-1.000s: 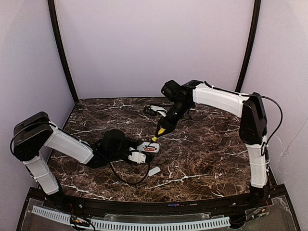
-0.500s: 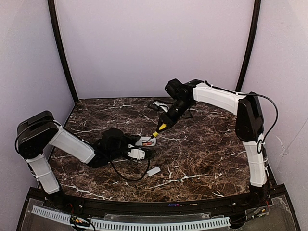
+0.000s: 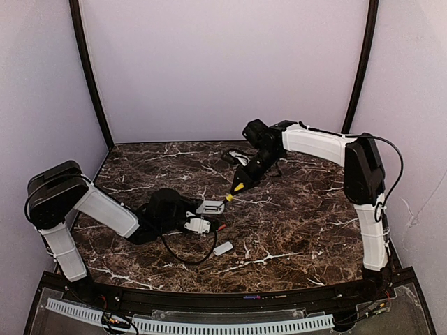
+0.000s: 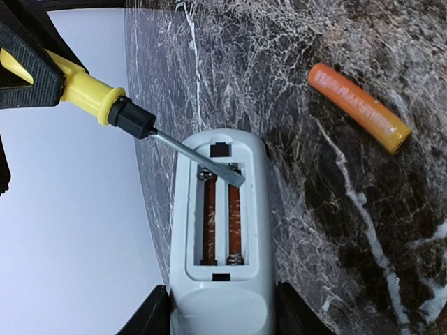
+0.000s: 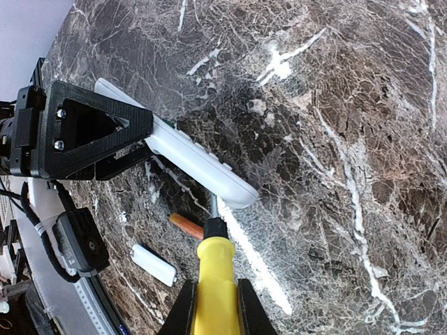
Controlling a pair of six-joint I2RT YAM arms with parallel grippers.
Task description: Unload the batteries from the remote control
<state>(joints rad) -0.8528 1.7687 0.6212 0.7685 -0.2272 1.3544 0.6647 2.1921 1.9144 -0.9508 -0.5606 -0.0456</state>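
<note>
the left pincer (image 4: pixel 220 315) grips one end of the remote control (image 4: pixel 220 209), back face up, with its battery slots empty. the right pincer (image 5: pixel 213 308) is clamped on a yellow screwdriver (image 4: pixel 87 94), its blade tip at the slots' end. a battery (image 4: pixel 360 108) lies loose on the desk (image 4: pixel 335 230) nearby.

The screwdriver (image 4: pixel 94 98) I hold slants across the far end of the recess in the remote (image 4: pixel 260 209). A loose battery (image 4: pixel 358 108) lies beside it, the cover (image 3: pixel 223 248) just past that, and open table (image 3: pixel 314 216) to the right.
</note>
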